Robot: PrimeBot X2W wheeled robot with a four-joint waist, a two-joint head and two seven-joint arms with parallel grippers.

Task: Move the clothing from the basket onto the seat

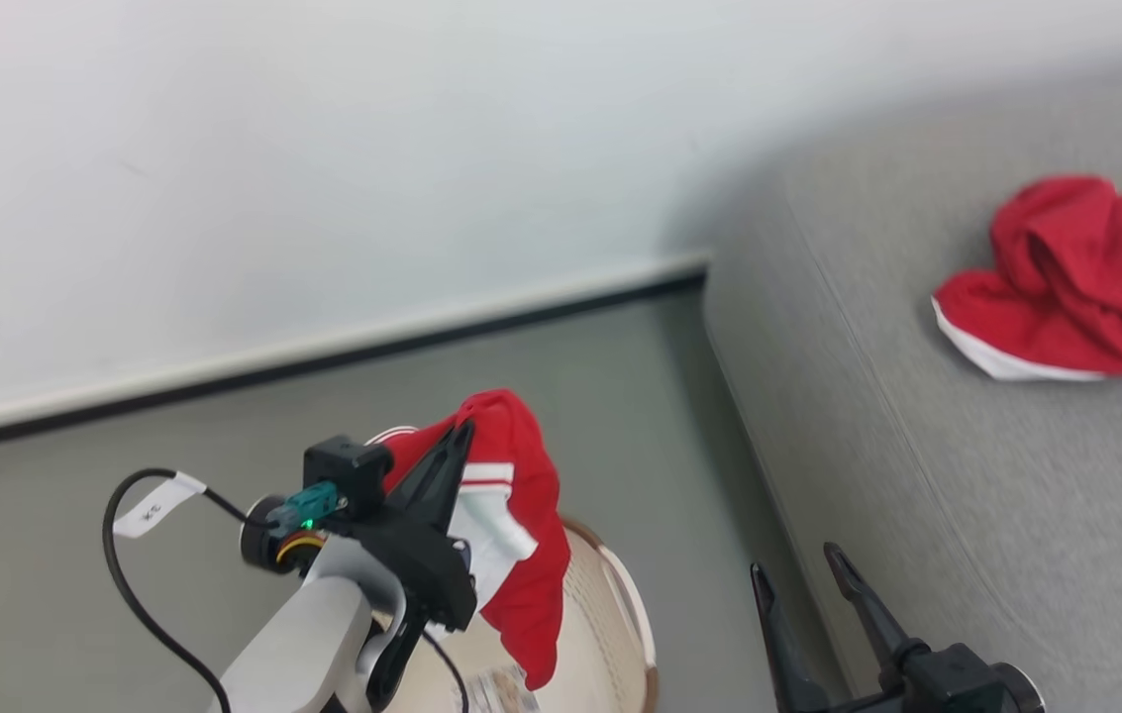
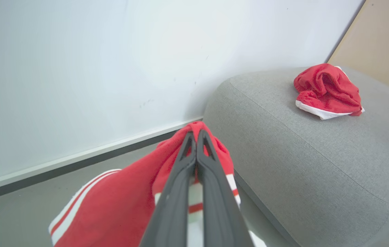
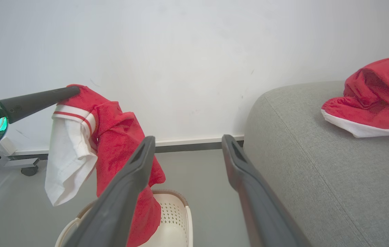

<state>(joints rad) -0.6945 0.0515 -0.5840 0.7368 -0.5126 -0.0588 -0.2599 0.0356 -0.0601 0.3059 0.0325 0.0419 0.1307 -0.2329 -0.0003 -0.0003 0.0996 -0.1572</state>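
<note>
Left gripper (image 2: 195,135): raised, aimed 1 o'clock, clamped on red garment (image 1: 521,515).
Red garment: long axis vertical, drooping 6 o'clock over basket (image 1: 625,604).
Right gripper (image 1: 803,566): 5 o'clock, spread, empty.

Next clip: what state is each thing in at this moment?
left gripper: jaws shut on the held garment.
right gripper: jaws open, empty.
held garment: lifted, hanging over the basket.
second garment: crumpled on the sofa.
basket: upright on the floor.
sofa: bears one garment.

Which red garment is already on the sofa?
The crumpled garment with the white hem; the striped garment hangs from the left arm's jaws over the basket.
</note>
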